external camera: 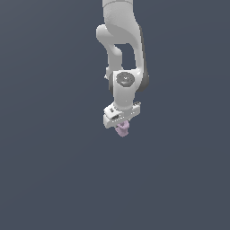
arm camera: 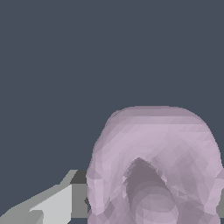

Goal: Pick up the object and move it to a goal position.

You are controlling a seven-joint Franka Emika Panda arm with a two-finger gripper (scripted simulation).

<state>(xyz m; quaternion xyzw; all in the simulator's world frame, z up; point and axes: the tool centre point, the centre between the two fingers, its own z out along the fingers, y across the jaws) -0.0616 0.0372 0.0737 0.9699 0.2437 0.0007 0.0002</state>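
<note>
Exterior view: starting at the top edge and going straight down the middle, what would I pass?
White robot arm → its tool → the small lilac-pink lumpy object peeking out beneath it → plain dark grey background down to the bottom edge.

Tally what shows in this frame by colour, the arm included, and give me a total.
Pale lilac-pink: 1, the lumpy object sitting right under the gripper, filling much of the wrist view.
White-grey: 1, the robot arm with its gripper.
Total: 2, against a plain dark slate background.
</note>
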